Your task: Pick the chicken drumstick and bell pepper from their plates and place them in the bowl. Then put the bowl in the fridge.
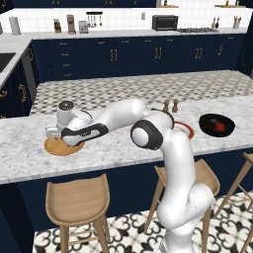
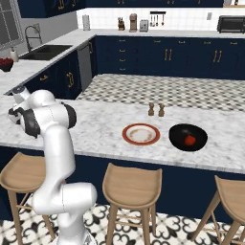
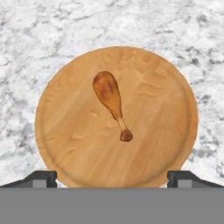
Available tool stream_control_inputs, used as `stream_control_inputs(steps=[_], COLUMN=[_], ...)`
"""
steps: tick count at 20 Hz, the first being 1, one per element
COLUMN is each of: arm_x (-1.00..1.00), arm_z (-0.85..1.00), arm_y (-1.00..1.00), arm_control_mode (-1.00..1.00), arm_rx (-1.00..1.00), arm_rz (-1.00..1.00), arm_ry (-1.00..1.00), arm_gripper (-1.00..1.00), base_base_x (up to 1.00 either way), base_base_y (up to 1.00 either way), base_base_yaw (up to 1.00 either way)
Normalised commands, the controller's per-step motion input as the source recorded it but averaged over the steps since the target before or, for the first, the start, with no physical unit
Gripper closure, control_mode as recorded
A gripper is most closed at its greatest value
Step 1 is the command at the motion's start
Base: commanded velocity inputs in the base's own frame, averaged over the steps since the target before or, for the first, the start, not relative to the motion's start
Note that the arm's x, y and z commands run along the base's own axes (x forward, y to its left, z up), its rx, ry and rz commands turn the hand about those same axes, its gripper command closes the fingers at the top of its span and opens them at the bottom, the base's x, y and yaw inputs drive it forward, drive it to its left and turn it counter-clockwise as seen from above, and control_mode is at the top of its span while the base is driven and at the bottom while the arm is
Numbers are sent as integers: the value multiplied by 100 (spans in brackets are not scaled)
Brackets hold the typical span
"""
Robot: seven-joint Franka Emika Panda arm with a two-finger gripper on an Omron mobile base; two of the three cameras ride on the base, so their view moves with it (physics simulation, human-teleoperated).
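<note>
So the chicken drumstick [image 3: 111, 101] is lying flat on the tan wooden plate [image 3: 65, 144], a bit off centre, fat glossy end one way and the skinny bone end the other. My hand view looks straight down on it, wood grain and all. My gripper [image 3: 112, 177] is spread wide with nothing in it, one dark fingertip [image 3: 41, 177] showing at each side of the plate's near rim.

From the left base view my hand [image 1: 66, 121] hangs over that plate [image 1: 55, 147] at the left of the marble counter [image 1: 123, 148], and my arm hides the drumstick there.

Over to the right, well apart, the bell pepper [image 2: 190, 139] sits as a red lump inside the dark round bowl [image 2: 188, 137]. Just left of it is the white plate with the red rim [image 2: 140, 134], which the right base view shows whole. Two little wooden shakers [image 2: 156, 110] stand behind them. Wooden stools [image 2: 132, 186] line the near side. No writing I can read anywhere.
</note>
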Motion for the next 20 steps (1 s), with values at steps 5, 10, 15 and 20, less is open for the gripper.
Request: stream_control_inputs(steps=[5, 10, 15, 20], arm_x=[45, 41, 35, 16], arm_z=[-14, -17, -25, -26], arm_y=[-1, 0, 0, 11], arm_control_mode=[-100, -100, -100, -100], arm_rx=[-4, -6, -4, -2], arm_rz=[17, 16, 9, 6], arm_ry=[1, 5, 7, 2], arm_gripper=[-100, -100, -100, -100], base_base_x=[0, 0, 0, 0], base_base_y=[0, 0, 0, 0], base_base_yaw=[0, 0, 0, 0])
